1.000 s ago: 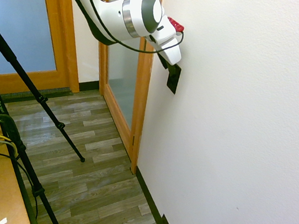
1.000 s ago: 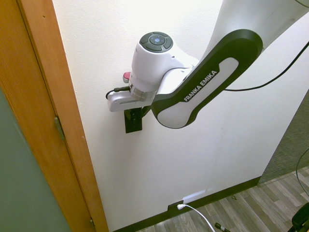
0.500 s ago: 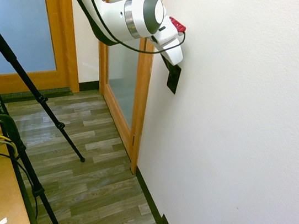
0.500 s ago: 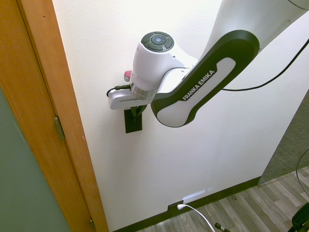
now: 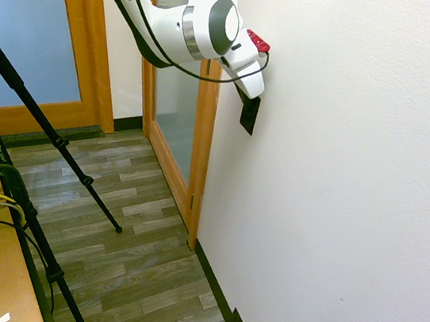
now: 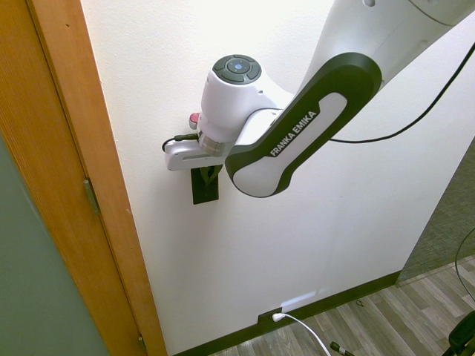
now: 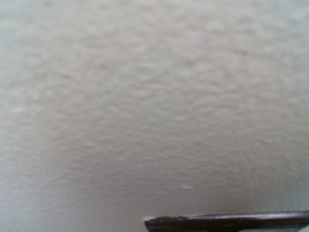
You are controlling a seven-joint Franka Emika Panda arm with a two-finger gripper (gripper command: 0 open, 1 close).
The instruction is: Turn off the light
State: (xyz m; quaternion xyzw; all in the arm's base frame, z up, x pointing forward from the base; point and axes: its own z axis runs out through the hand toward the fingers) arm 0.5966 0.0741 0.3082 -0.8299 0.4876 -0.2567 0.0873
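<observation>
1. Centrally, the switch plate [image 6: 205, 196], small, flat, black and upright, is mounted on the white wall [image 6: 260, 245], near the wooden door frame [image 6: 111, 159]. It carries the control for the light; no lamp is visible from where I look.
2. Immediately at the plate, the gripper [image 6: 207, 180] reaches down from above, its fingers pressed together and nothing seen between them. The tips overlap the plate's face in my sight; whether they touch it, I cannot tell.
3. Close by, the wrist view gives blurred wall texture and a dark, glossy edge [image 7: 227, 222], probably the plate's rim. No switch lever can be made out there.
4. Above the plate, the white hand housing [image 6: 189, 156] covers its upper part, with a red piece [image 6: 194, 117] beside it, close to the wall.
5. Farther down, a white plug [image 6: 279, 317] sits at a dark outlet plate [image 6: 265, 318] near the floor [image 5: 134, 278]; it has no part in the task.
6. Progress, as I judge it: the approach is done and the fingers are ready for pushing. The press appears to remain, though the switch's position is hidden. The room is bright, so turning off the light seems unfinished; afterwards the arm should back away.
</observation>
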